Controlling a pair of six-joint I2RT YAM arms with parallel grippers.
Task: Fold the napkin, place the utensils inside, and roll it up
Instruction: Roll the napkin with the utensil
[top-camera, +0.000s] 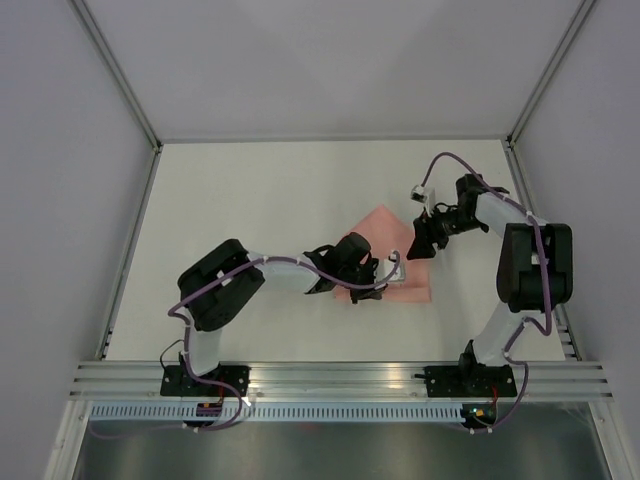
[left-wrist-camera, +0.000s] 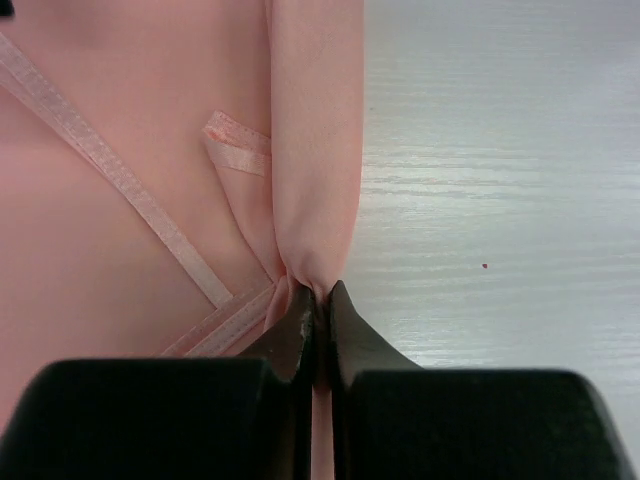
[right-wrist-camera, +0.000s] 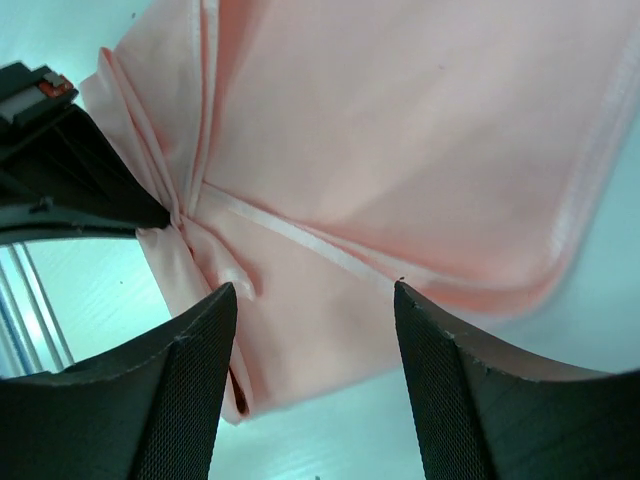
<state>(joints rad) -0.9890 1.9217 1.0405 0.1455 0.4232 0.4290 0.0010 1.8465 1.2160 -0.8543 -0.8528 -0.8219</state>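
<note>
Two robot arms work over a salmon-pink napkin (top-camera: 385, 228) on a white table (top-camera: 250, 190) inside a pale, bare enclosure, seen from above. The napkin lies right of the table's centre, between the two grippers, folded over itself with its hemmed edges crossing.

The left gripper (top-camera: 390, 272) reaches in from the near left. Its wrist camera shows the black jaws pressed together on a bunched fold of the cloth (left-wrist-camera: 310, 150), which rises from the fingertips as a narrow, rounded ridge. Just beside that ridge a small hemmed corner (left-wrist-camera: 238, 143) is turned back.

The right gripper (top-camera: 420, 245) hangs over the napkin's far right side. Its fingers stand wide apart with nothing between them, above the cloth (right-wrist-camera: 420, 130). In its wrist view the left gripper (right-wrist-camera: 70, 170) shows at the left edge, clamped where the hems meet.

The tabletop (left-wrist-camera: 500, 200) is white with a faint wood grain and carries one tiny dark speck (left-wrist-camera: 485, 266). Light grey walls (top-camera: 60, 150) close the space on three sides, joined by slim aluminium posts (top-camera: 115, 70) that slope in toward the far corners. A ribbed aluminium rail (top-camera: 340, 375) runs along the near edge, with both arm bases bolted to it. Purplish cables (top-camera: 455, 158) loop along each arm.
</note>
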